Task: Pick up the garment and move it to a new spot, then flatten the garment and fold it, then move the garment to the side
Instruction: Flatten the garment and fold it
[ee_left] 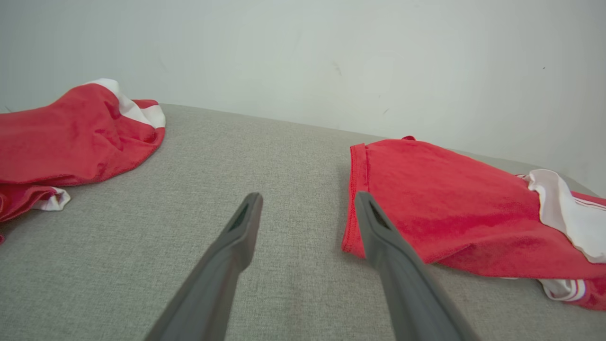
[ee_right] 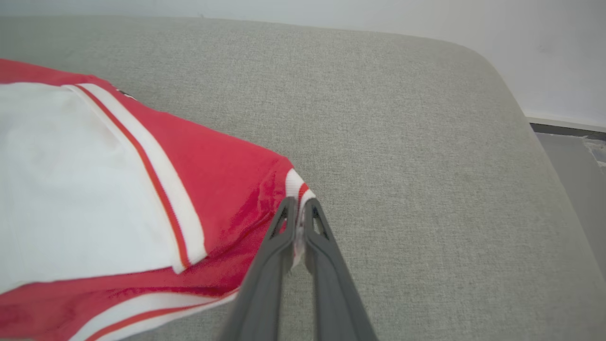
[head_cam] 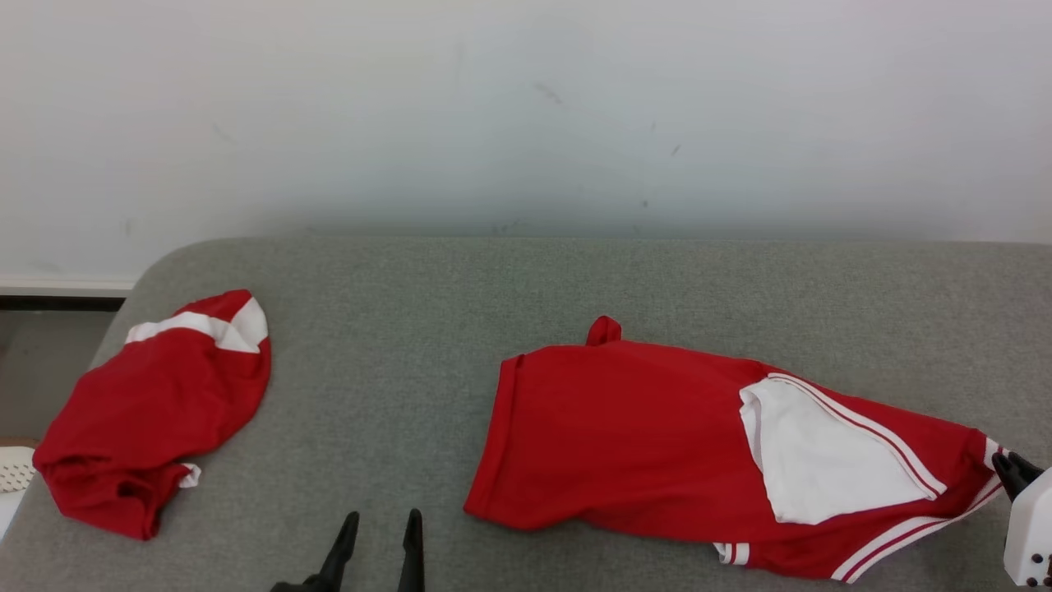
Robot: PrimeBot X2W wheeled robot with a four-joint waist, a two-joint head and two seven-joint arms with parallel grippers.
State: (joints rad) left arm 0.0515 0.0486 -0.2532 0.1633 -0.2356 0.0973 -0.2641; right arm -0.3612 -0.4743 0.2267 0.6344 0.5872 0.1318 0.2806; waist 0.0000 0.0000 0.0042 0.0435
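Right gripper (ee_right: 297, 204) is pinching the striped right-end corner of the red garment (head_cam: 625, 427), which is lying long-ways left-to-right on the grey table (head_cam: 394, 279), while the wide-open left gripper (head_cam: 382, 520) is hovering just off its left hem.

From my seat this reads as a bare test room or lab bay rather than a home. A plain white wall (head_cam: 526, 99), scuffed with a few dark marks, runs across the whole upper half of the head view. Below it, the work surface is a grey fabric-covered pad (head_cam: 394, 312) with rounded corners, more bench than furniture. At the far left edge I see a pale skirting strip (head_cam: 66, 286) over a dark band, with grey floor (head_cam: 41, 362) beneath. Two pieces of the same kind lie on the pad, well apart: a red-and-white garment (head_cam: 641, 436) at lower right and a second red garment (head_cam: 156, 411) at left.
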